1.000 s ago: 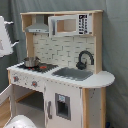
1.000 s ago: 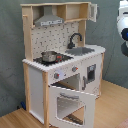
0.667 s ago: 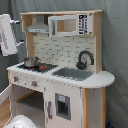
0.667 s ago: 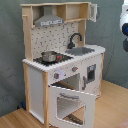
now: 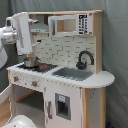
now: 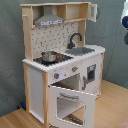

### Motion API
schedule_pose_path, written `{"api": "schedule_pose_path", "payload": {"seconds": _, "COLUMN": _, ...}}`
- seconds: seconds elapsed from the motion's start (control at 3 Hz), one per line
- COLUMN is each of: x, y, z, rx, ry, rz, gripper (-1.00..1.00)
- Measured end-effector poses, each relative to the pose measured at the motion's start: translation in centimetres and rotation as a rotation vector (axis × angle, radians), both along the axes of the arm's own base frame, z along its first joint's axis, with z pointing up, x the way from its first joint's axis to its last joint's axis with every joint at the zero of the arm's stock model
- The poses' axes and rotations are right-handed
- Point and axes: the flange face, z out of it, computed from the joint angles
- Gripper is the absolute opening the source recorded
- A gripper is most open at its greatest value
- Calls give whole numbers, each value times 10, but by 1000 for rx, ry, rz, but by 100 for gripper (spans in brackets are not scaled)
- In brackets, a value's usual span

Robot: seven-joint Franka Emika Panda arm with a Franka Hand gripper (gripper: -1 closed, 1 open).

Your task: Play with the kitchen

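We hang our arm (image 5: 20,32) off the first exterior view's left of the kitchen (image 5: 65,75) – oven door (image 6: 70,102) swung open sideways, pot (image 6: 49,56) on its stovetop – claw's grip we cannot tell

Light wooden floor (image 6: 112,107) in the second exterior view, the kitchen (image 6: 62,62) standing squarely on it, oven door hanging open low above the boards, bare floor stretching to the second exterior view's right of the kitchen
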Motion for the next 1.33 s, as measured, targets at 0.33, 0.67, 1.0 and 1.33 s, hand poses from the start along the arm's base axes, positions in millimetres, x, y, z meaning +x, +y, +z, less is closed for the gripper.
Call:
{"api": "schedule_pose_path", "payload": {"seconds": 0.33, "x": 31, "y": -18, "z": -1, "rx": 13, "ry": 8, "rz": 28, "gripper": 100}}
{"api": "schedule_pose_path", "payload": {"seconds": 0.67, "x": 59, "y": -27, "z": -1, "rx": 14, "ry": 12, "rz": 55, "gripper": 100}}
{"api": "schedule_pose_path", "payload": {"seconds": 1.0, "x": 82, "y": -37, "z": -1, "rx": 11, "ry": 11, "rz": 77, "gripper": 100}}
{"api": "schedule_pose_path", "payload": {"seconds": 1.33, "x": 102, "y": -45, "z": 3, "rx": 0, "ry": 5, "rz": 102, "gripper": 100}}
